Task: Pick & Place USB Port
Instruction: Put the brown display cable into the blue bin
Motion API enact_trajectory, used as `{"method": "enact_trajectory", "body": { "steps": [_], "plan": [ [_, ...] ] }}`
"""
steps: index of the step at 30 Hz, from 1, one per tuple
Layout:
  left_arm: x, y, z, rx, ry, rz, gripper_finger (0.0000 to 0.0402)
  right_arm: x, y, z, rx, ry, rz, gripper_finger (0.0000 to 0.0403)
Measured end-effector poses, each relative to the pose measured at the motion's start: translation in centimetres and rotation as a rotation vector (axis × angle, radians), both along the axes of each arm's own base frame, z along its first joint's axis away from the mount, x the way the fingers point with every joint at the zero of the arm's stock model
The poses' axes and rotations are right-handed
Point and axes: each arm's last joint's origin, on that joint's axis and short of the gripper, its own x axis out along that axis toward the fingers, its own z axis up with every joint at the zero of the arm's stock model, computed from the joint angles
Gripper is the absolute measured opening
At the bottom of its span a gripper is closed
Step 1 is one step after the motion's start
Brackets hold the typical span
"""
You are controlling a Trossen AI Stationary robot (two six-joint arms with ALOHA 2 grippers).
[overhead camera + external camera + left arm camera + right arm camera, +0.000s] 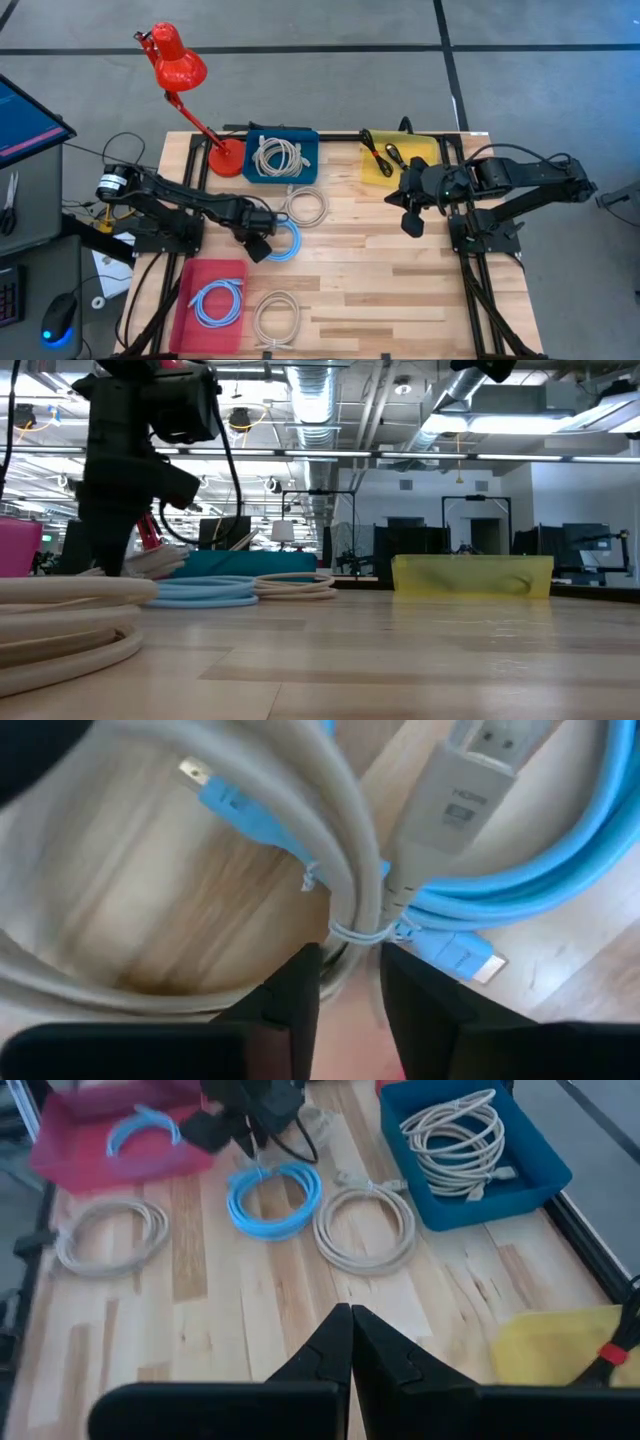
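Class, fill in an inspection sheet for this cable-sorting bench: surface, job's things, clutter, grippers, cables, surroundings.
Surface: pale wooden plank table.
Job's things: blue plastic tray holding a beige cable coil; pink tray holding a blue coil; yellow tray holding black-and-red leads.
Clutter: red desk lamp at the far edge.
Grippers: left gripper, jaws closing on beige HDMI cable coil; right gripper raised, jaws shut, empty.
Cables: loose blue coil, two beige coils.
Surroundings: open workshop hall, monitors.
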Motion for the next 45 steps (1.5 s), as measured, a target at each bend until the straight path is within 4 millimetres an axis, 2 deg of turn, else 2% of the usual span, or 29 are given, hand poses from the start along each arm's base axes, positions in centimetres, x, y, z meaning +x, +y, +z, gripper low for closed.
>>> {"method": "enact_trajectory", "body": {
  "steps": [5, 10, 17, 20, 26, 31, 36, 41, 45],
  "plan": [
    [0.6, 0.0, 0.0, 0.017, -0.061, -0.017, 0.0071, 0.0, 0.0, 0.0, 0.048, -0.005, -0.042, 0.0000],
    [0.8, 0.0, 0.1, 0.023, -0.083, -0.016, 0.0015, 0.0, 0.0, 0.0, 0.063, -0.007, -0.055, 0.0000],
    [0.8, 0.0, 0.2, 0.029, -0.097, 0.008, 0.0009, -0.1, 0.0, -0.1, 0.063, -0.002, -0.055, 0.0000],
    [1.0, 0.0, 0.9, 0.028, -0.124, 0.017, 0.0009, -0.2, 0.0, -0.2, 0.060, 0.013, -0.056, 0.0000],
    [1.3, 0.1, 3.9, 0.046, -0.262, 0.028, 0.0008, -0.4, -0.1, -0.4, 0.050, 0.050, -0.059, 0.0000],
    [0.8, 0.3, 7.5, 0.089, -0.417, 0.053, 0.0008, -0.4, -0.2, -0.5, 0.020, 0.048, -0.091, 0.0000],
    [0.1, 1.1, 11.3, 0.220, -0.575, 0.101, 0.0008, -0.5, -0.4, -0.4, -0.019, 0.039, -0.131, 0.0000],
    [0.5, 3.9, 14.3, 0.320, -0.666, 0.141, 0.0008, -0.4, -0.5, -0.3, -0.051, 0.029, -0.165, 0.0000],
    [1.6, 7.3, 15.3, 0.376, -0.686, 0.154, 0.0007, -0.4, -0.5, -0.3, -0.061, 0.026, -0.176, 0.0000]
  ]
}}
